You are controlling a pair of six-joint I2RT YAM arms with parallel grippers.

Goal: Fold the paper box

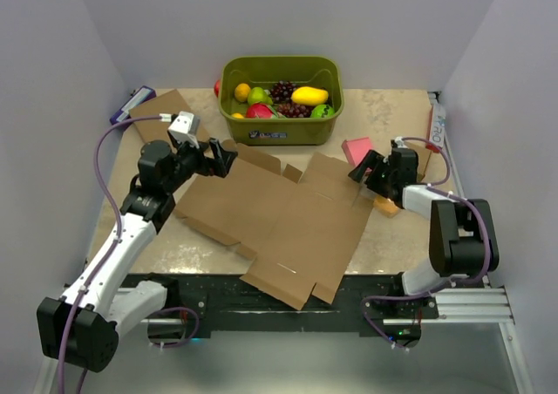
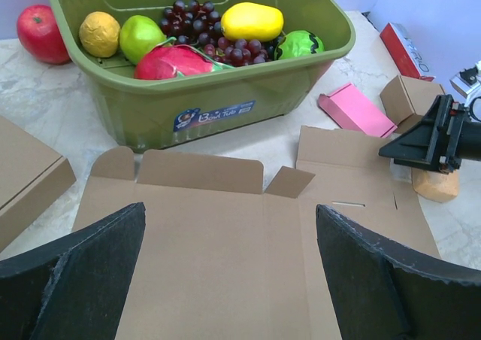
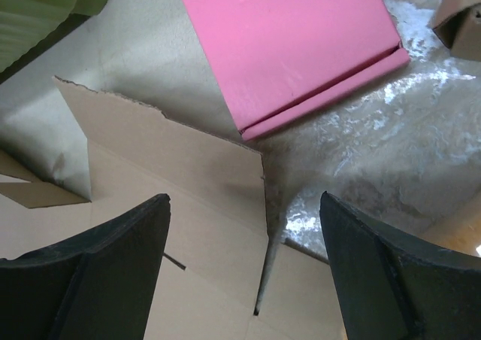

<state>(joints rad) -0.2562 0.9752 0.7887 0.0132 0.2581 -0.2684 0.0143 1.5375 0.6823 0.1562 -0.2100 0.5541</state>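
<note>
The left fingers (image 2: 75,280) and right fingers (image 3: 391,280) gape wide over the flat paper box (image 1: 279,228), gripping nothing.

The paper box (image 1: 279,224) lies flat on the table (image 1: 392,115) between the left gripper (image 1: 228,157) and right gripper (image 1: 358,171). The fruit bin (image 1: 279,131) stands beyond the left gripper; a flat carton (image 1: 356,149) lies just ahead of the right.
</note>
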